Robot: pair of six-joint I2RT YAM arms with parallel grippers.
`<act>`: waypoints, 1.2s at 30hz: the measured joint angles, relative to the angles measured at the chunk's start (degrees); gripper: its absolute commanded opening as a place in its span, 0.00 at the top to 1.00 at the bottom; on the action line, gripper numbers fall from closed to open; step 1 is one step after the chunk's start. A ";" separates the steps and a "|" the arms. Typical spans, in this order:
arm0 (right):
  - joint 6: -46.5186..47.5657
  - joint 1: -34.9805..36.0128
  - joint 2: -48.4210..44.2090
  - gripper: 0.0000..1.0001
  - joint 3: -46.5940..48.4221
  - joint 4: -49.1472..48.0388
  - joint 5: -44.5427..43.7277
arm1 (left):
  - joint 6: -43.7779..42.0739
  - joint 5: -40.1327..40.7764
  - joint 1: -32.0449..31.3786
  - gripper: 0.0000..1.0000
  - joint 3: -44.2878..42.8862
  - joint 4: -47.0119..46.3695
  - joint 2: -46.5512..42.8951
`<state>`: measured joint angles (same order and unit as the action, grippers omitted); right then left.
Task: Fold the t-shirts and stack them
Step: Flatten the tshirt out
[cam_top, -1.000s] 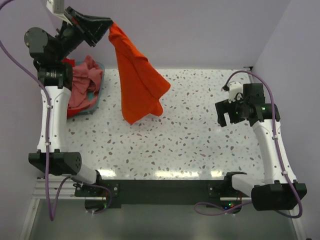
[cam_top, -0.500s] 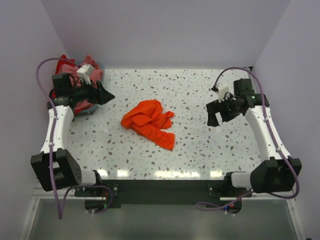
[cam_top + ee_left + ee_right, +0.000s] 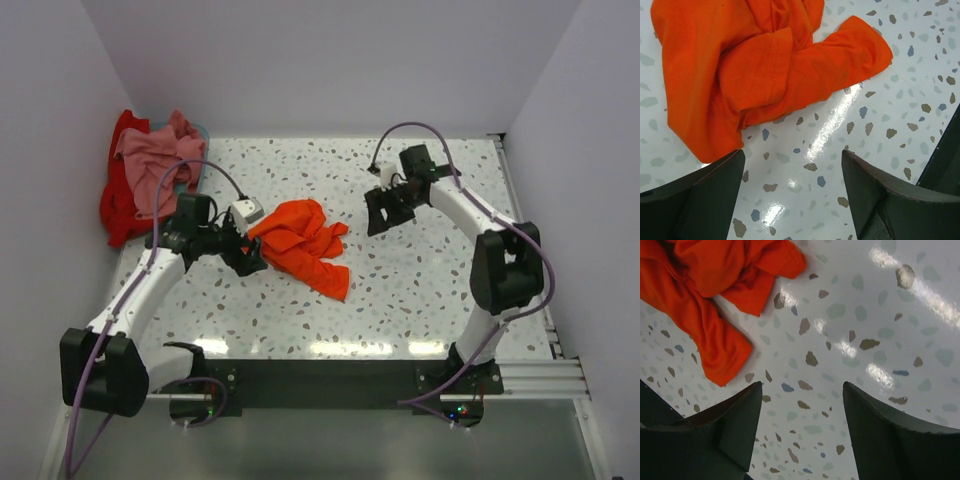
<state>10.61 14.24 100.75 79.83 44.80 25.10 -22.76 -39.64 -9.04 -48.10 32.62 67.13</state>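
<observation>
One orange shirt (image 3: 300, 245), one pink shirt (image 3: 150, 155), one red shirt (image 3: 115, 205); left fingers (image 3: 695, 200) and right fingers (image 3: 890, 440) both apart.

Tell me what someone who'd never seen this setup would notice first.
A bright orange t-shirt lies crumpled in the middle of the speckled table. The left arm and right arm flank it from either side, each with open jaws near the cloth but gripping nothing. In the far left corner, a pink shirt is heaped over a red shirt.
</observation>
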 measured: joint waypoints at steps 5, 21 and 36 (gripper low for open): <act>-2.75 4.76 9.73 0.40 6.84 -5.42 0.04 | -0.37 2.32 0.00 0.22 -0.04 -2.67 1.79; -2.38 8.76 25.57 0.62 18.47 -8.90 2.14 | -2.05 3.26 0.00 0.22 -6.45 -3.43 11.43; 2.75 8.94 19.43 1.00 15.28 -3.63 4.61 | 0.96 1.86 -0.24 0.39 -9.88 -3.17 17.90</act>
<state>13.37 23.18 120.18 95.11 41.17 29.71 -21.80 -37.78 -9.28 -57.98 29.45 85.03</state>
